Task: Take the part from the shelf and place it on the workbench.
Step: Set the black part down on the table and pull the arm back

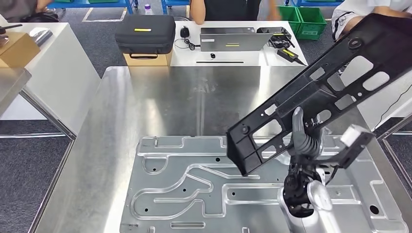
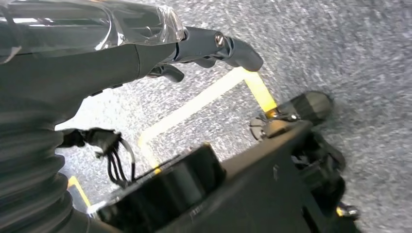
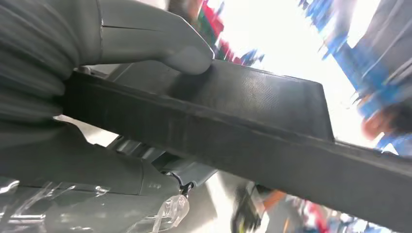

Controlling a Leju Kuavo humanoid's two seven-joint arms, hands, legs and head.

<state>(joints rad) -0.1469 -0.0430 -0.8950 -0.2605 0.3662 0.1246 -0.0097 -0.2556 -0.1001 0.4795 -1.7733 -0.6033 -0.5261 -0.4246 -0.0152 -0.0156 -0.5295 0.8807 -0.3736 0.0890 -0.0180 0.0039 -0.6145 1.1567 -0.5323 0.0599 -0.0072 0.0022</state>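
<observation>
Head view, right hand: the right hand (image 1: pixel 305 145) has its fingers wrapped round a rib of the long black part (image 1: pixel 311 97), gripping near mid-length, probably so the ends balance.
Head view, part: beyond the fingers it slants up and away; its near end hangs just above the ribbed metal plate (image 1: pixel 184 184) on the workbench (image 1: pixel 145 97), tilted and, as I judge it, not yet set down.
Left wrist view, left hand: the left hand (image 2: pixel 214 46) hangs over grey floor with a yellow line (image 2: pixel 194 104); fingers open and nearly straight, nothing between them, likely idle since one hand carries the load.
Right wrist view, grip: the thumb (image 3: pixel 160 39) presses the part's top face; the other fingers lie hidden beneath, clamping the edge.
</observation>
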